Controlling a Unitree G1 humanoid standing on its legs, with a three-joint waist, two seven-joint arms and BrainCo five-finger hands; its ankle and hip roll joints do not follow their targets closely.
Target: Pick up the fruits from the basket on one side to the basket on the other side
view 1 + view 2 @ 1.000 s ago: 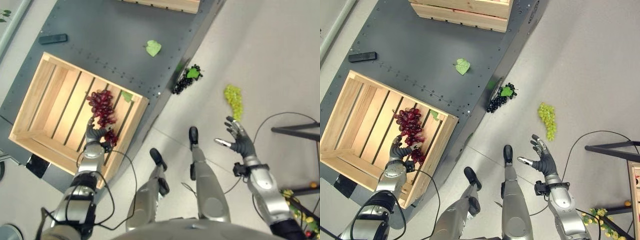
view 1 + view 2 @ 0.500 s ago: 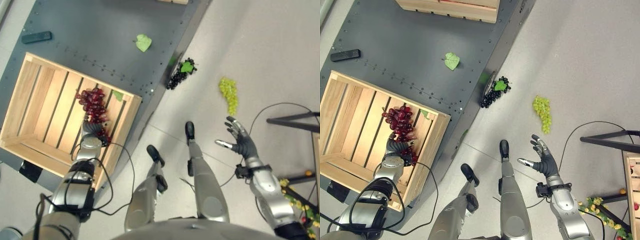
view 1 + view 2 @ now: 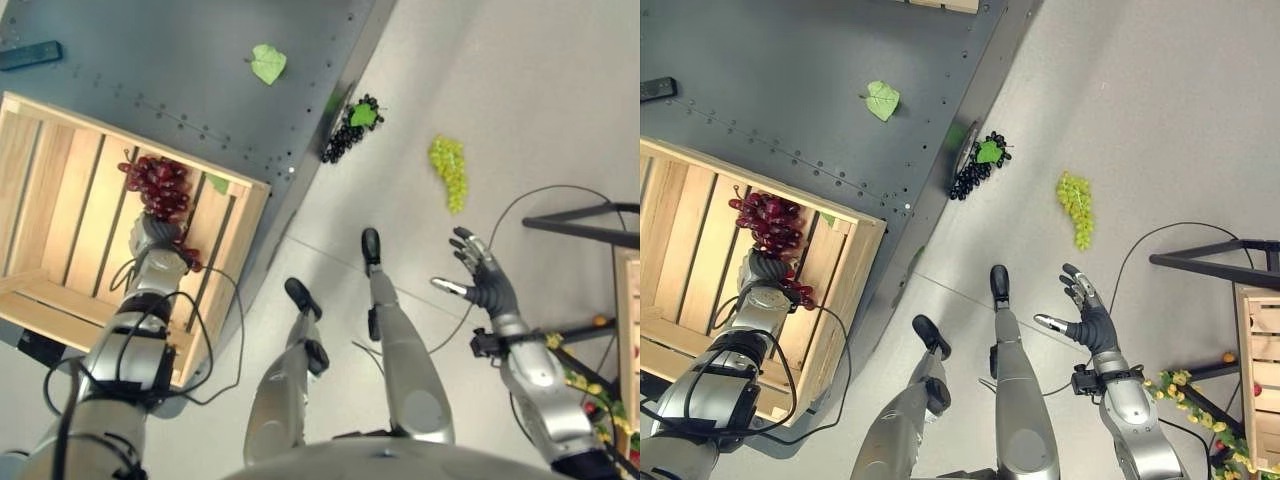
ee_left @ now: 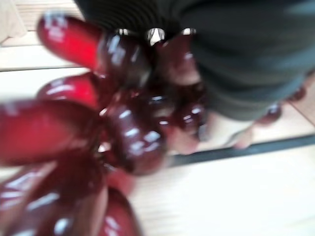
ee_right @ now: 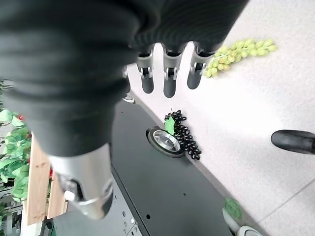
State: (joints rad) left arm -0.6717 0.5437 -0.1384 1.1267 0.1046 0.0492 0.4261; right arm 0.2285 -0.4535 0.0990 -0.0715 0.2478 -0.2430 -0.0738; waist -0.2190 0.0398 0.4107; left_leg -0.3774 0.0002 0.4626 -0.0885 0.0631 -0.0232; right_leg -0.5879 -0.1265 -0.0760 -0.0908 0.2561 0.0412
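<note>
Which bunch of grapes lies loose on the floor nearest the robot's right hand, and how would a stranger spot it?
Start at the dark platform and move onto the pale floor. Beyond the black grapes at the platform's edge lies the green grapes bunch, light yellow-green, without a leaf.

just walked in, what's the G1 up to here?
It is moving fruit between crates. The left hand is down in the wooden crate on the dark platform, on a bunch of red grapes; its fingers are hidden, so the grasp is unclear. The right hand hangs open above the floor, holding nothing. A green grape bunch and a black grape bunch lie on the floor, and a loose leaf on the platform.
</note>
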